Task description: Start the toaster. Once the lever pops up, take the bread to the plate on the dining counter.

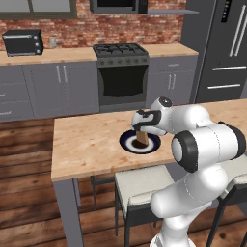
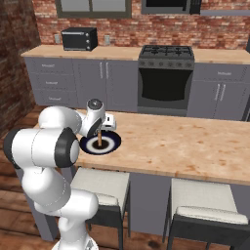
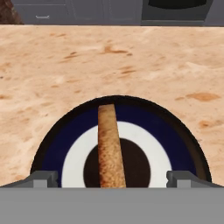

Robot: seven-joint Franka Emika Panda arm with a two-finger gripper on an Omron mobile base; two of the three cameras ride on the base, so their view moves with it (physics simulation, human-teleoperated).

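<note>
Here we are at the long dining counter (image 1: 87, 144) with its light mottled wood-tone top, and the white arm's two-finger gripper (image 3: 111, 178) hangs right over the round dark navy plate (image 3: 144, 116) with the white ring. Look at the hand view: the small tan-brown slice of bread (image 3: 109, 146) with its darker crust stands on edge over the middle of the plate, thin side toward the camera. The two dark fingertips (image 3: 43, 178) stand spread wide, one well off to each side of the slice, neither touching it. From the left base view the bread (image 1: 141, 139) rises upright under the gripper (image 1: 141, 126), over the plate (image 1: 128, 144). Same story from the right base view: slice (image 2: 100, 139) upright on the plate (image 2: 112, 145). Back on the kitchen counter sits a black toaster oven (image 1: 23, 42), beside the dark stove (image 1: 120, 72).
</note>
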